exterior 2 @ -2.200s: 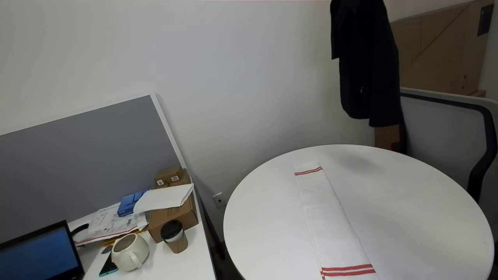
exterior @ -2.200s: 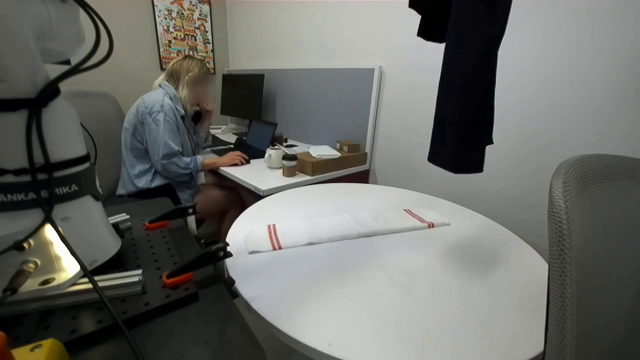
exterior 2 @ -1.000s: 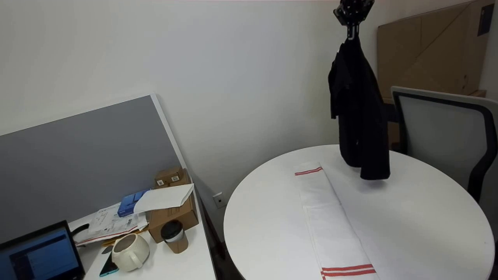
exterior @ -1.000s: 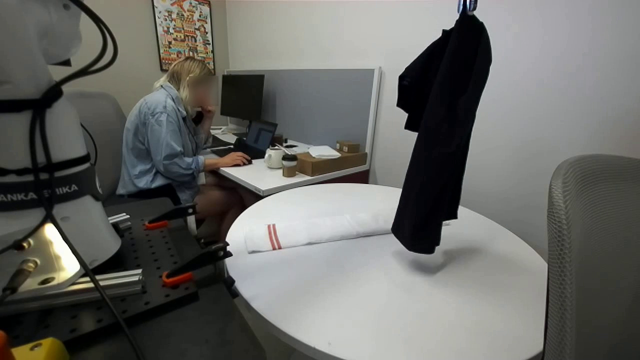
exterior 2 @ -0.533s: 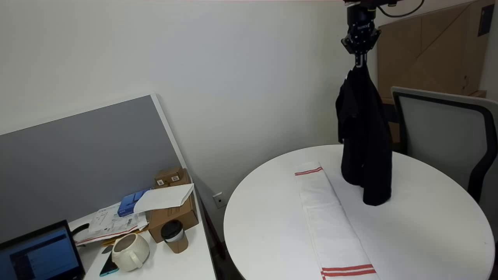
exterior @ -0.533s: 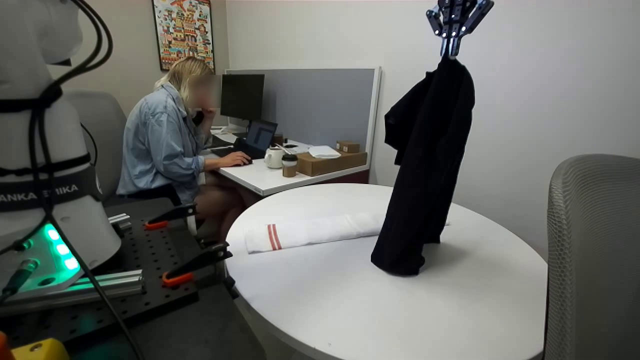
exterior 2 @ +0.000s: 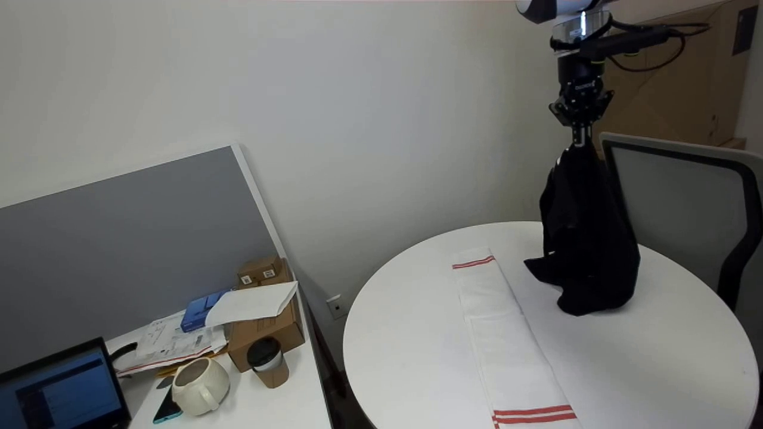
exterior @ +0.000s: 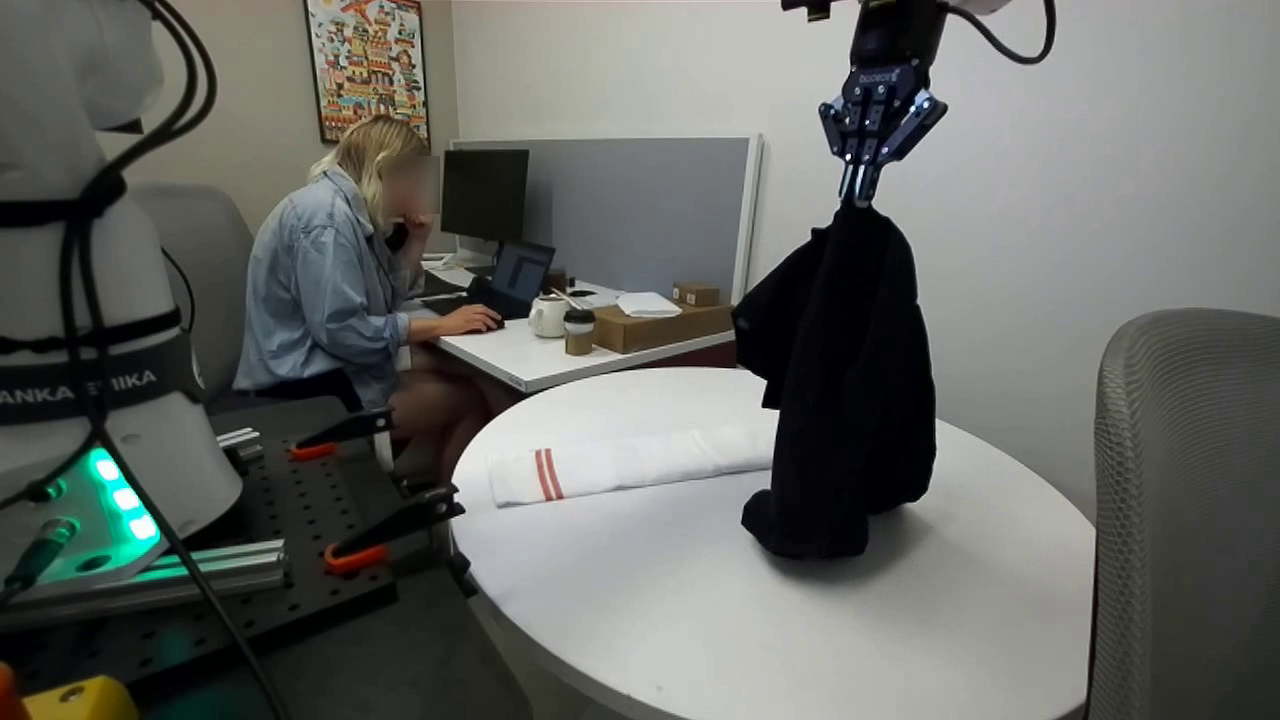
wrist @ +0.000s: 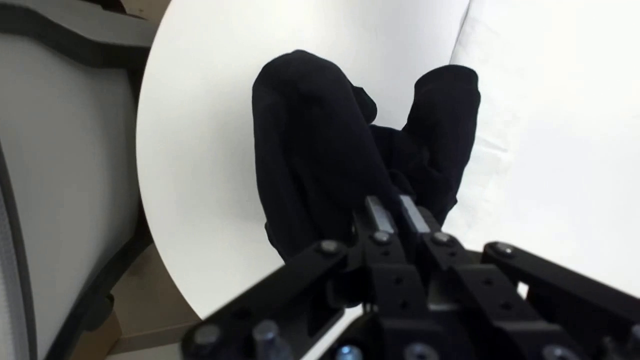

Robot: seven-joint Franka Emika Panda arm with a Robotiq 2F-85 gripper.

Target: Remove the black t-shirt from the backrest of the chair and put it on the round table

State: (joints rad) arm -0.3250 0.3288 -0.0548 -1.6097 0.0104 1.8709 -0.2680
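T-shirt (exterior: 850,400), the black one, is hanging right under the jaws, which point down and are clenched on a pinch of cloth at its top. Its bottom end is down at the round white bench (exterior: 650,600), with part of it kicked out sideways there, though I can't really tell how much of the hem is touching. A white towel (exterior 2: 501,333) with red stripes is lying on the bench too, lower than the jaws and off to their right in the wrist view, pretty much just beside the T-shirt. Left of the jaws in that same view, past the bench edge, you've got a gray mesh chair (wrist: 60,125). Well apart from the jaws, in an exterior view, a person in a blue shirt (exterior: 300,270) sits at a desk (exterior: 515,355) with a laptop (exterior: 522,270), a mug (exterior: 547,316) and a lidded paper cup (exterior: 579,332) on it.
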